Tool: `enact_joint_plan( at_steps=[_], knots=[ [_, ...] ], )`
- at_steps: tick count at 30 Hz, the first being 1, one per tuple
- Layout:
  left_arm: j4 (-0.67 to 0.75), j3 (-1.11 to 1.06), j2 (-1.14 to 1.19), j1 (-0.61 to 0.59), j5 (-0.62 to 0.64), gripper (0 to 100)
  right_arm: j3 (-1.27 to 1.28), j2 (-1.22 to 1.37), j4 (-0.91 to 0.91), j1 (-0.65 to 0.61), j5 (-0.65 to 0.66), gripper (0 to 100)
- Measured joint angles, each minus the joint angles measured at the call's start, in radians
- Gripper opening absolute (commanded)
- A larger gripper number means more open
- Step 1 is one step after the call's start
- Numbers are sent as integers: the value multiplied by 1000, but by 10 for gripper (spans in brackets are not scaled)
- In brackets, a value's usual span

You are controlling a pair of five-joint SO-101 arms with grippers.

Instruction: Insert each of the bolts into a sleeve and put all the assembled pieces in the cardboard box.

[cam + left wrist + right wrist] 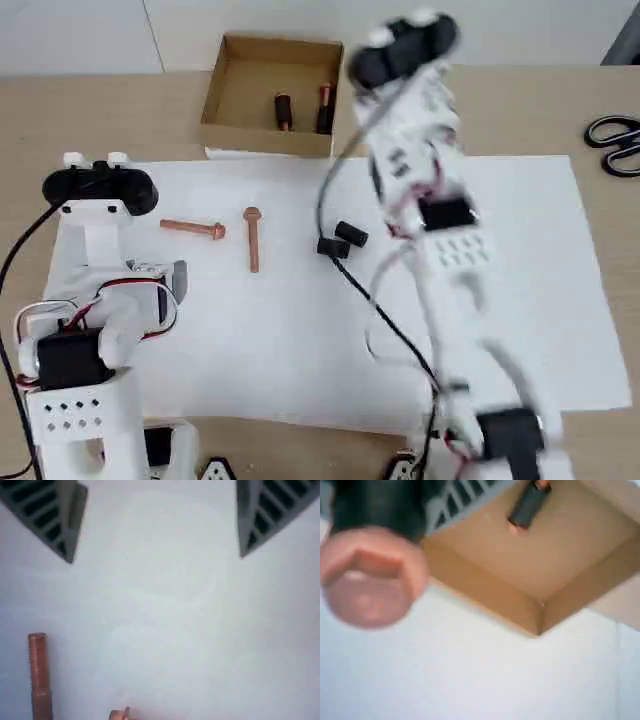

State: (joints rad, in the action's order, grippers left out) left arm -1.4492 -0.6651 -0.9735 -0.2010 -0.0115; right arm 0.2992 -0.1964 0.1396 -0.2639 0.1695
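**Operator:** What am I carrying on the right?

**Spotter:** Your right gripper [385,515] is clamping one assembled piece [367,577], copper head facing the wrist camera and black sleeve behind it. It is hanging close by the edge of the cardboard box [485,605].

**Operator:** How are these parts going to behave?

**Spotter:** I'm judging them as small, rigid and light. They're also smooth and round, so they're probably going to roll when you set them down. The bolt may be sitting loose in its sleeve, so you're safer pinching across the sleeve at mid-length and keeping the piece level. For a bare bolt, grip across the shank, not the head.

**Operator:** And the count?

**Spotter:** Two finished pieces [283,110] are lying in the box, and you're holding a third. Two loose bolts [193,229] are lying on the white paper [300,340], one crosswise and one lengthwise [252,238]. Two loose sleeves [351,234] are lying just beside each other, a little apart from the bolts.

**Operator:** The left?

**Spotter:** Your left gripper [155,557] is hanging wide open over the paper, gripping nothing — the bolts are lying near it.
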Motion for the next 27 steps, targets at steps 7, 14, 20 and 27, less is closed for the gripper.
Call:
enact_joint_plan(
  at_steps=[7,14,20,27],
  knots=[
    [0,0,0,0,0,200,-321,463,-157,-44,0,4],
    [0,0,0,0,0,200,-678,911,-265,-63,0,4],
    [0,-15,-2,0,0,200,-1022,1247,-270,-95,0,7],
    [0,-17,0,0,0,201,-1352,1542,-270,-120,106,9]
  ],
)
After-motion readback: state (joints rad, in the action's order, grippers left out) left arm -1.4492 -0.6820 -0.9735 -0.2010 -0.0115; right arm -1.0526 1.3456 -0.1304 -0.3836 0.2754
